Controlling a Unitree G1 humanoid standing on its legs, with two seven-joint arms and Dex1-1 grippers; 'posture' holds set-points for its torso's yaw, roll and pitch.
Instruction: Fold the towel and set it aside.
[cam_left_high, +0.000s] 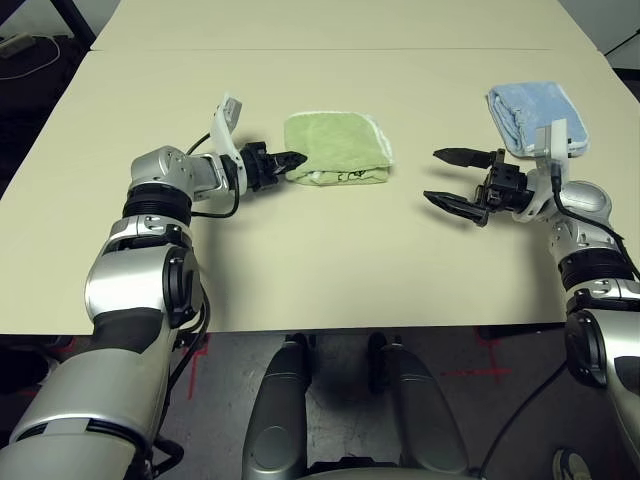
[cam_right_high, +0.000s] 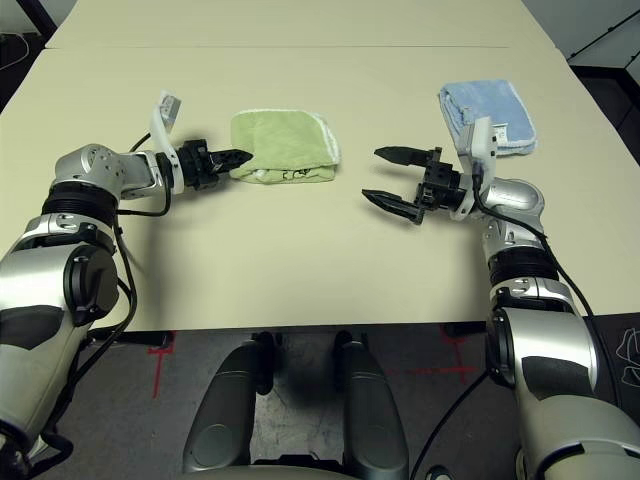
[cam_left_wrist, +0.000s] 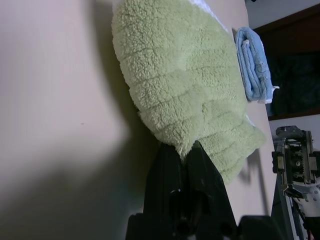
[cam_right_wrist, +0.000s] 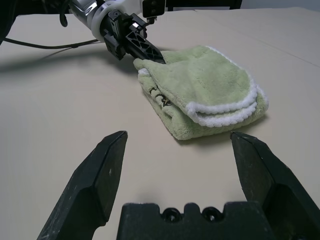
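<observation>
Green towel (cam_left_high: 338, 145): lay folded on the pale table (cam_left_high: 300, 260), roughly mid-table, between the 2 grippers and nearer the left one. Folded layers stacked; white edging ran round the far right corner, dark lettering showed on the side toward the robot.

Left gripper (cam_left_wrist: 184, 160): 2 fingers closed together on the towel's left edge, a small pinch of cloth between the tips. Judged reason: an edge grip gave a purchase for drawing the folded bundle aside, or for tidying that side. A grip at 1 edge only might have let the layers slip or the fold open if lifted fast.

Right gripper (cam_left_high: 462, 184): stood wide open, nothing between its 2 fingers, apart from the towel on its left side, tips pointing toward it. Probably kept ready to take or steady the opposite edge.

Blue towel (cam_left_high: 537, 115): folded, farther off to the right, beyond the right gripper. Perhaps the spot for finished pieces; unconfirmed.

Arms: left forearm (cam_left_high: 135, 290) reached forward from the near left, wrist turned inward so the gripper pointed right, low at the cloth. Right forearm (cam_right_high: 545, 350) came up from the near right, wrist bent inward, gripper pointing left above the table.
</observation>
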